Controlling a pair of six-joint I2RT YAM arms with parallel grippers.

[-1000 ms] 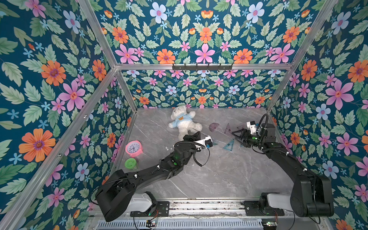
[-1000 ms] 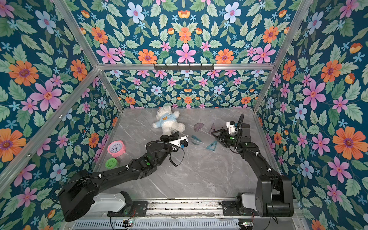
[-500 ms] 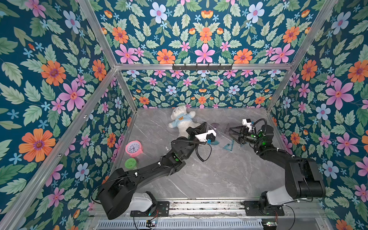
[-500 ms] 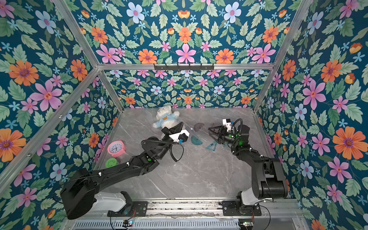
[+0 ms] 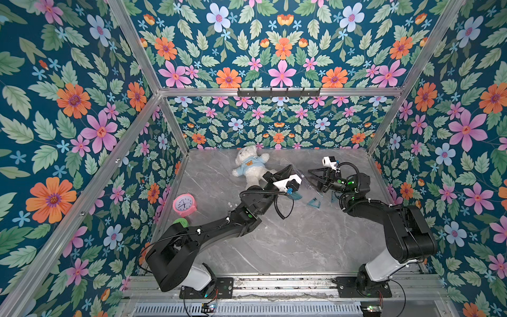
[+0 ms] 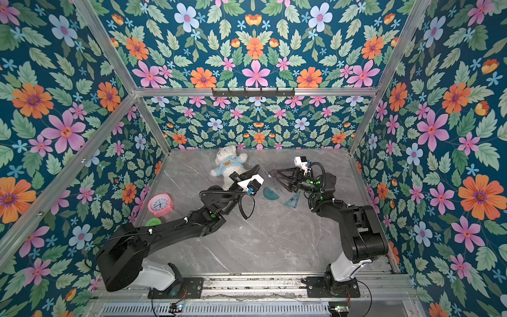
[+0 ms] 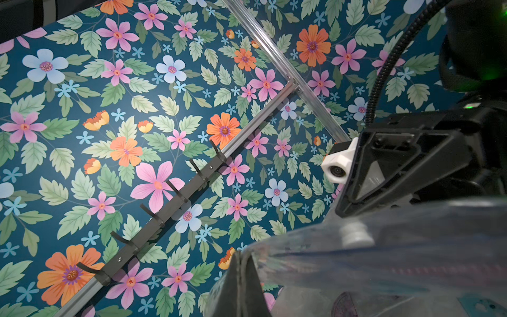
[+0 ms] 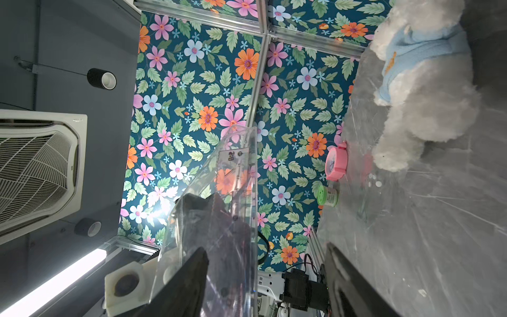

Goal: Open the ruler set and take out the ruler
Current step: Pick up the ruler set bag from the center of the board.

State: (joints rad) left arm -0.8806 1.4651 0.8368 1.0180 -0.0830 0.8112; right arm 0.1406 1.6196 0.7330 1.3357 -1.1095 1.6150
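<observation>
Ruler set point(image 5: 302, 177) – a clear plastic pouch – is hanging in the air between my two grippers, above the table's far half, in both top views point(image 6: 265, 175). My left gripper point(image 5: 289, 168) is pinching one end of it, fingers point(image 7: 236, 288) pressed together on the pouch edge. The clear ruler point(image 8: 241, 170) is sitting inside the pouch, not out.

My right gripper point(image 5: 312, 179) is facing the pouch's free end with its jaws standing wide apart. In the right wrist view the pouch point(image 8: 236, 205) is running between them, lying close to one finger point(image 8: 192, 274) and well apart from the other. Can't tell if that near finger is touching plastic.

A teal protractor point(image 5: 295, 195) and a teal triangle point(image 5: 314, 203) are lying flat on the table just below the grippers.

The table point(image 5: 301, 247) is grey marble-look. A white teddy bear point(image 5: 249, 167) in a blue shirt is lying near the back, just beside my left gripper. A pink alarm clock point(image 5: 183, 204) and a green-lidded jar point(image 5: 179, 221) are sitting by the left wall. Floral walls point(image 5: 82, 109) are enclosing the cell, with a black hook rail point(image 5: 278, 92) on the back frame.

Writing: the ruler end is showing a printed mark that looks like "20" – the rest is too blurred. The bear's shirt is carrying a small bear-face emblem. The clock numerals are too small to read.
</observation>
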